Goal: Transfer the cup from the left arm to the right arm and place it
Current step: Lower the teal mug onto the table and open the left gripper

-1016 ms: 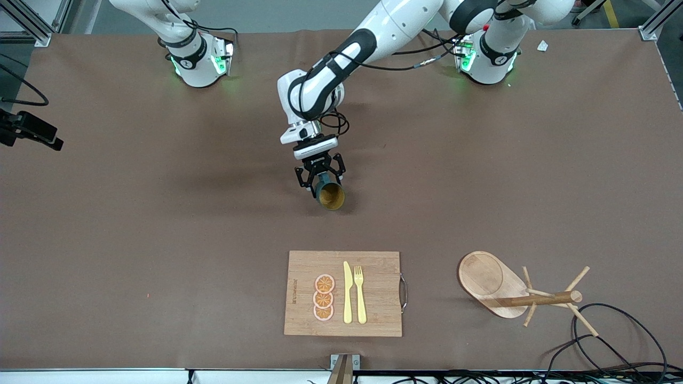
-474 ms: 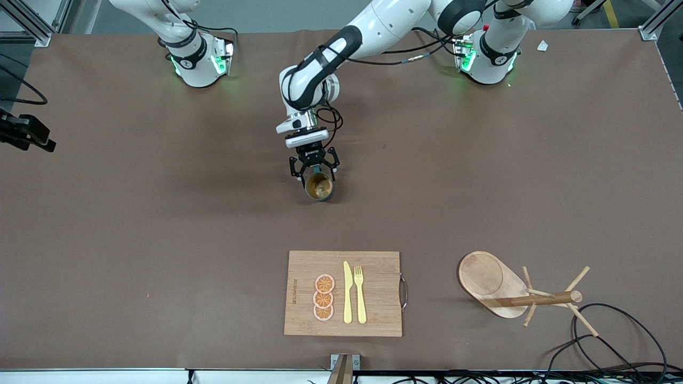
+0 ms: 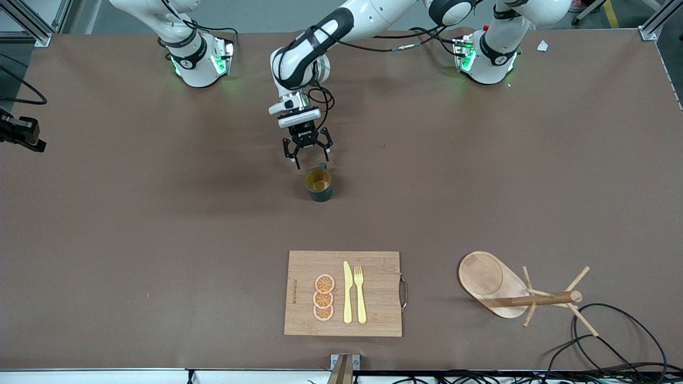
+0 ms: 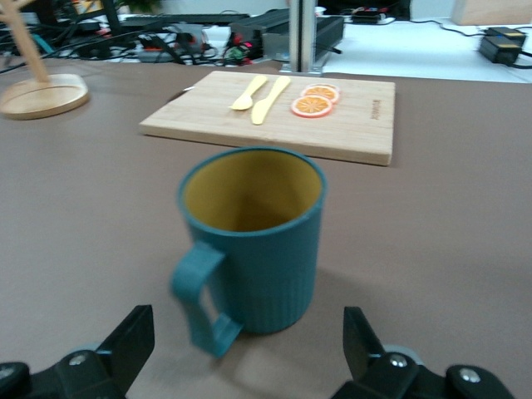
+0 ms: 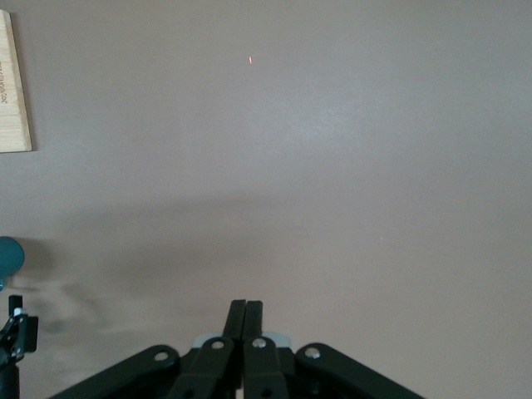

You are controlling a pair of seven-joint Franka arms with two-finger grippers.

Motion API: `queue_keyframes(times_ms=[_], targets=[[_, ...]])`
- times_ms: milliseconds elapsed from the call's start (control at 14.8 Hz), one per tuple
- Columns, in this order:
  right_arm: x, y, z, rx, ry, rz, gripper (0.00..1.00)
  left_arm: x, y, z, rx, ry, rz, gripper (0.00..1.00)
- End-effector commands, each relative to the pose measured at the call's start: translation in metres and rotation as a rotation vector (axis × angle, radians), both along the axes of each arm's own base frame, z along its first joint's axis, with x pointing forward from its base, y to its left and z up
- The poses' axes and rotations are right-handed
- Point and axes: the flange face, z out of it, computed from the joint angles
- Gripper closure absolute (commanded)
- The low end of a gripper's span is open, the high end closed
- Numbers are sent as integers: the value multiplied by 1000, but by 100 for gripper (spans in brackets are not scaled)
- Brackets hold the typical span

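The cup [image 3: 319, 184], dark teal with a mustard-yellow inside, stands upright on the brown table [image 3: 160, 224] near its middle. Its small handle [image 4: 199, 299] points toward my left gripper. My left gripper [image 3: 309, 159] is open and empty, just off the cup on the side toward the arms' bases, touching nothing. In the left wrist view the cup [image 4: 253, 241] stands apart from the left gripper [image 4: 247, 356], ahead of its spread fingers [image 4: 125, 349]. My right gripper [image 5: 246, 312] is shut and empty, high over bare table; the cup's edge [image 5: 8, 258] shows in the right wrist view.
A wooden cutting board [image 3: 379, 288] with a yellow knife, a fork and orange slices lies nearer the front camera than the cup. A wooden mug rack [image 3: 512, 290] stands upright toward the left arm's end, with black cables [image 3: 613, 330] beside it.
The left gripper held the tilted cup, set it upright on the table, opened, and drew back toward the arms' bases. The cup now stands free.
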Motion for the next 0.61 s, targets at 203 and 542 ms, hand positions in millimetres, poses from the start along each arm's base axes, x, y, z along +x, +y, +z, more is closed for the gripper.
queue_keyframes(times_ms=[203,542], targets=[[0,-3,0,9,4,7,69,-1,1,105,-69,96,161,0],[1,-3,-19,16,76,8,4,59,39,244,-108,250,242,0]])
